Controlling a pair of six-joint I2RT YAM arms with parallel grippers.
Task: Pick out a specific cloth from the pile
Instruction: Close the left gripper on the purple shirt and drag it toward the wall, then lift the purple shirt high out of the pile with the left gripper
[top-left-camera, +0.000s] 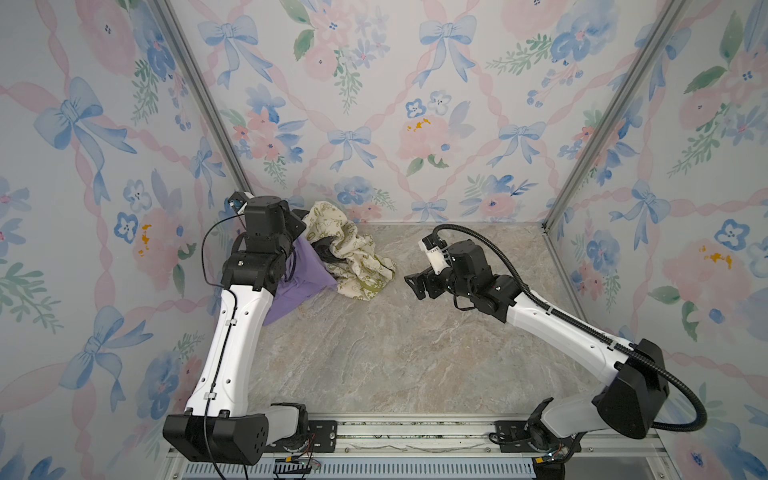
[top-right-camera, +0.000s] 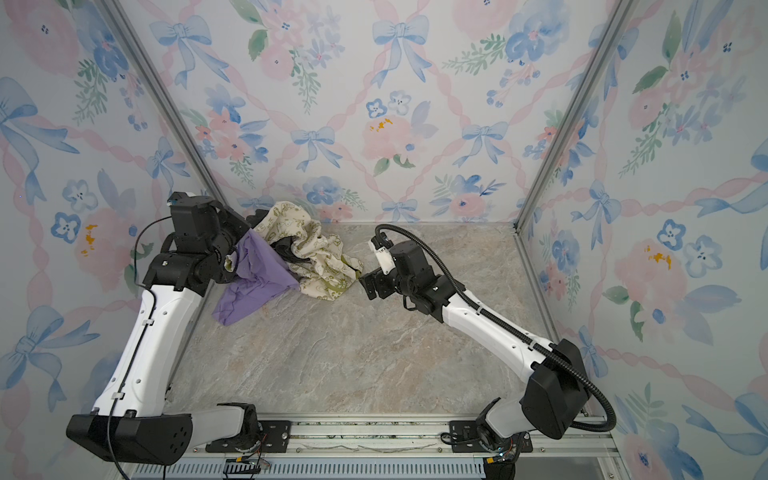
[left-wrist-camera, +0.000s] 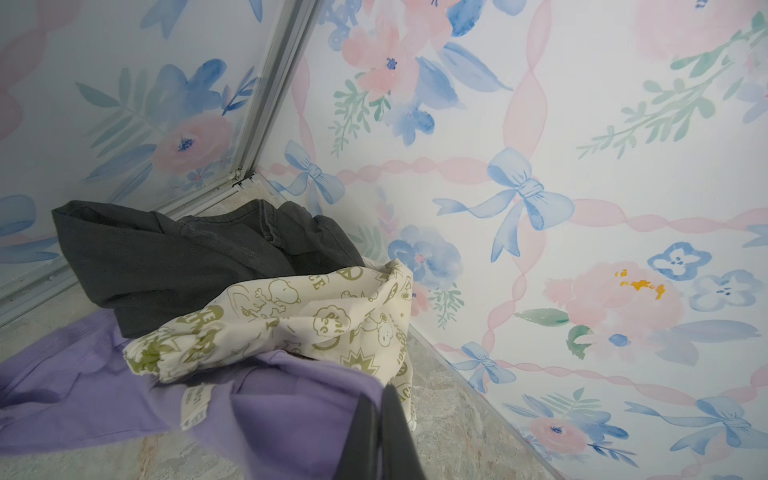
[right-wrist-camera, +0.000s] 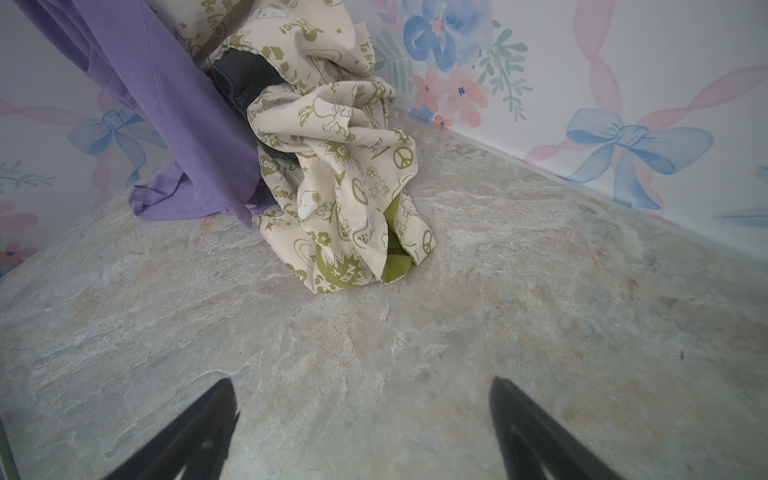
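Holding lilac cloth at pile edge, corner of cell

Item 1, left claw (left-wrist-camera: 380, 415): fingers pressed together on a fold of the cloth (left-wrist-camera: 291, 407), plain lilac. In both top views the cloth hangs from the claw and trails its low end onto the table (top-left-camera: 395, 353). A white label (left-wrist-camera: 197, 405) lies just beside the claw.

Item 2, right claw (right-wrist-camera: 361, 384): fingers spread wide, holding nothing, well above the table, pointing at the pile (top-left-camera: 353, 257).

Room: bare marble lies between the right claw and the pile, with wide bare table behind both claws. Beyond the left claw the corner post (left-wrist-camera: 266, 104) and two papered walls close in. The back wall (top-left-camera: 415, 124) runs just past the pile.

In the way: the cream cloth (right-wrist-camera: 345, 166), olive print, lies over the lilac cloth ahead of the left claw, touching it. The dark grey cloth (left-wrist-camera: 174, 257) sits beyond, its edge on the lilac too.
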